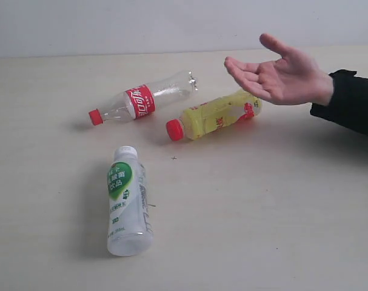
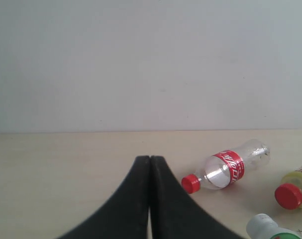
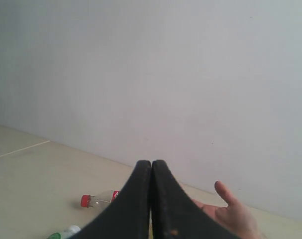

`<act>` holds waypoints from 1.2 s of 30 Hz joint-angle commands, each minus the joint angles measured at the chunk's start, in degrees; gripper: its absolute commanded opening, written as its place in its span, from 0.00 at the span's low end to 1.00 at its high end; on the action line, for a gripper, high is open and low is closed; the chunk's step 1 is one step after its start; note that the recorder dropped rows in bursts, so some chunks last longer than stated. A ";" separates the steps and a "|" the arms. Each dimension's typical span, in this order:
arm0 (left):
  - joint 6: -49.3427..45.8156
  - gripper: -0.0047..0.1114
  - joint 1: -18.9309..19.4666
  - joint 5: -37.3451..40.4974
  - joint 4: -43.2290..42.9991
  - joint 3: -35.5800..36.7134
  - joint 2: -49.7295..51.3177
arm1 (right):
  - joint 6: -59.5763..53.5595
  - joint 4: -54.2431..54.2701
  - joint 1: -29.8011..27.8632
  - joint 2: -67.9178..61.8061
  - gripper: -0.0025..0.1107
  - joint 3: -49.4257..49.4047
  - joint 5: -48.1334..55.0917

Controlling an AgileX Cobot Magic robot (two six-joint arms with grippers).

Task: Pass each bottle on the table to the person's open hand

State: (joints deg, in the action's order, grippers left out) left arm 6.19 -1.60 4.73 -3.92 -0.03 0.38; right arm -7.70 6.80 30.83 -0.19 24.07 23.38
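Observation:
Three bottles lie on their sides on the beige table [image 1: 262, 212]. The clear bottle with red cap and red label [image 1: 141, 100] is at the back left. Just right of it rests the yellow bottle with red cap [image 1: 213, 115]. The milky white bottle with green label [image 1: 127, 200] lies nearer, at the left. The butterfly-label bottle is out of view. An open hand [image 1: 281, 71] hovers palm up above the yellow bottle's far end. Neither gripper shows in the exterior view. My left gripper [image 2: 150, 160] is shut and empty, short of the clear bottle [image 2: 225, 169]. My right gripper [image 3: 151, 164] is shut and empty too.
A dark sleeve [image 1: 350, 100] reaches in from the right edge. A pale wall [image 1: 111, 24] stands behind the table. In the right wrist view the hand [image 3: 230, 214] shows beside the fingers and the clear bottle's red cap [image 3: 85, 200] lies farther off.

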 commanded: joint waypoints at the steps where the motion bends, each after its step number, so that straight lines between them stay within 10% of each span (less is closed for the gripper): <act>1: 0.22 0.04 -0.17 -0.07 0.03 0.03 -0.38 | 0.17 -0.28 -0.22 0.19 0.02 -2.82 -4.65; 36: 0.22 0.04 -0.17 -0.07 0.03 0.03 -0.38 | -6.18 1.86 -0.22 -4.99 0.09 -5.42 -0.27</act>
State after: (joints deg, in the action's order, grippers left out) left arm 6.19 -1.60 4.73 -3.92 -0.03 0.38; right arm -13.53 8.52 30.83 -4.35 18.96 21.84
